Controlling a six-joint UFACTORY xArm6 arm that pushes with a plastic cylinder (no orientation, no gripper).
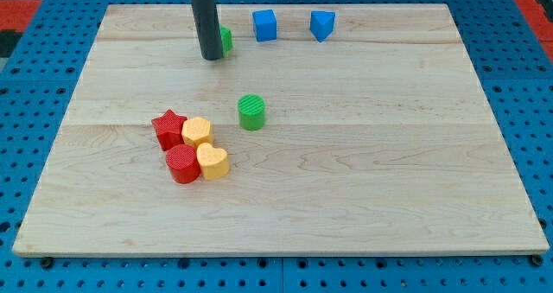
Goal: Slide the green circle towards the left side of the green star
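The green circle [251, 112] stands near the middle of the wooden board. The green star [225, 40] is at the view's top, mostly hidden behind my rod, with only its right edge showing. My tip [211, 58] rests on the board just left of and in front of the green star, well above and to the left of the green circle.
A blue cube [264, 25] and a blue block [322, 25] sit at the view's top, right of the star. A red star [169, 128], yellow block [197, 132], red circle [182, 165] and yellow heart [212, 162] cluster left of the green circle.
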